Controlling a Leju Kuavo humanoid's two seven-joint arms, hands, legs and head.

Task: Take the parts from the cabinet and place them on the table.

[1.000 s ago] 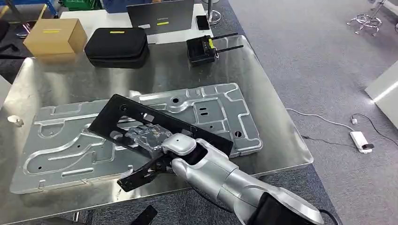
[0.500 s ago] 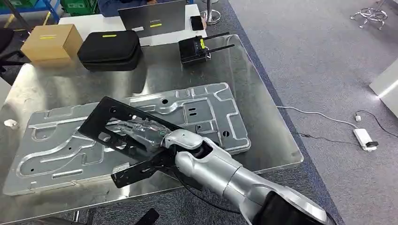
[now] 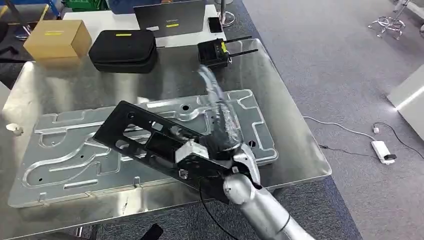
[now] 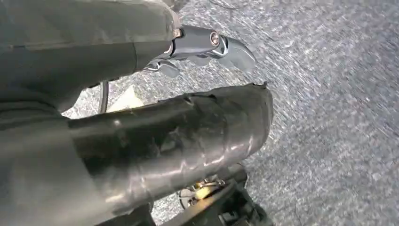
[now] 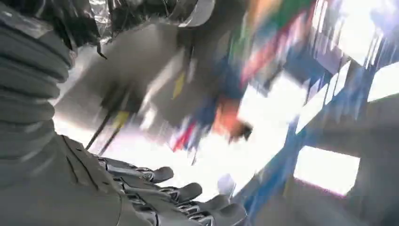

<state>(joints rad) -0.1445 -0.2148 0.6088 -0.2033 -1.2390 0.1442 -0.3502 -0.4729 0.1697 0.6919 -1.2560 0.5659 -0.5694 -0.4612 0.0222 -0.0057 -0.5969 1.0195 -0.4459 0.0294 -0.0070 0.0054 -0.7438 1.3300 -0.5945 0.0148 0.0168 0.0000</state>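
Observation:
A black frame part (image 3: 135, 130) lies slantwise on a large silver stamped plate (image 3: 65, 150) on the shiny metal table (image 3: 290, 125). My right hand (image 3: 219, 112) is a blur above the plate's far right part, lifted off the black part with nothing in it. Its wrist (image 3: 200, 156) still hangs over the black part's near end. In the right wrist view the fingers (image 5: 188, 195) stretch out apart against a smeared background. The left wrist view shows my left hand (image 4: 197, 52) over grey carpet, holding nothing.
At the table's far edge stand a cardboard box (image 3: 57, 37), a black zip case (image 3: 124, 47) and a black radio unit with antennas (image 3: 215, 52). A laptop (image 3: 172, 17) sits behind them. A white power strip (image 3: 382, 150) and cable lie on the carpet to the right.
My right hand has let go of the black part and swung up and to the right. The black part stays on the plate. The camera has shifted a little.

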